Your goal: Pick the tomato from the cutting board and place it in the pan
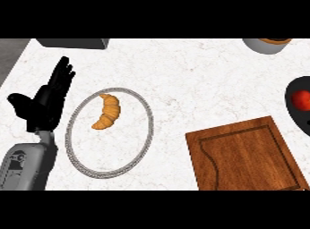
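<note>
Head view: tomato [304, 99] sits in pan [299, 117], board [247, 156] bare; left hand [44, 100] rests open-fingered; right hand barely seen, should withdraw cleanly.

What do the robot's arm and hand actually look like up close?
Only one arm shows, at the view's left. The left hand is all black, with long slim fingers and a thicker thumb, rather like a glove. It joins a light grey forearm with a smooth, boxy casing, a darker grey inset panel and small marks on top. No loose cables show. The right hand is mostly out of view.
</note>
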Robot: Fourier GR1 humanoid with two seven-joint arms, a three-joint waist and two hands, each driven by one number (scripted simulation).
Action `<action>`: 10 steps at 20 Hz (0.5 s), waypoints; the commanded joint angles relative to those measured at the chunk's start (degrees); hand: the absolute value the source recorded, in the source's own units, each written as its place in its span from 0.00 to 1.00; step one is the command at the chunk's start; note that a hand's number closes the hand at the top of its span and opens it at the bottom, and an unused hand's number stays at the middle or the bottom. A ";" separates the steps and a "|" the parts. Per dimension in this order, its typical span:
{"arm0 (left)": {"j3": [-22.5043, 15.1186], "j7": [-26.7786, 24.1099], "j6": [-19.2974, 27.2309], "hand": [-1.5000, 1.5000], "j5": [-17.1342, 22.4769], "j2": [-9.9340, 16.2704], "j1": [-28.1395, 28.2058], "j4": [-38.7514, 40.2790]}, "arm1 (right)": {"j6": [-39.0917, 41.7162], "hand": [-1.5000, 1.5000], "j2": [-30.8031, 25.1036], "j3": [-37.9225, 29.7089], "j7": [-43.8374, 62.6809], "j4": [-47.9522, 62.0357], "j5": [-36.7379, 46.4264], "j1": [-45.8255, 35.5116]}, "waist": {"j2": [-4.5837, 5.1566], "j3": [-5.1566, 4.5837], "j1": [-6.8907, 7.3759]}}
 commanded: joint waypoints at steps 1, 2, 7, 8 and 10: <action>-0.20 0.37 1.05 0.50 -0.72 -0.39 0.19 -0.59 | 6.66 0.00 -3.75 -5.71 -2.87 2.41 -5.74 -0.24 | -0.16 0.05 -0.87; 1.48 0.31 -0.66 0.50 0.83 1.54 0.95 -1.10 | 8.24 0.00 -3.63 -6.72 -3.78 3.25 -6.86 0.75 | -0.33 -0.01 -0.73; 1.71 1.47 0.24 0.50 0.79 1.16 1.74 -2.04 | 24.69 0.00 -9.88 -6.06 -7.50 4.87 -7.36 5.51 | -0.98 -0.07 -2.30; -0.18 -0.54 0.35 0.50 -0.30 -0.35 3.75 -2.18 | 25.86 0.00 -10.09 -5.63 -8.76 4.23 -7.24 6.16 | -1.05 -0.12 -2.42; 2.28 -1.08 -0.34 0.50 0.86 1.57 3.96 -1.39 | 30.05 0.00 -12.11 -5.79 -10.41 4.18 -7.96 8.79 | -1.25 -0.15 -3.39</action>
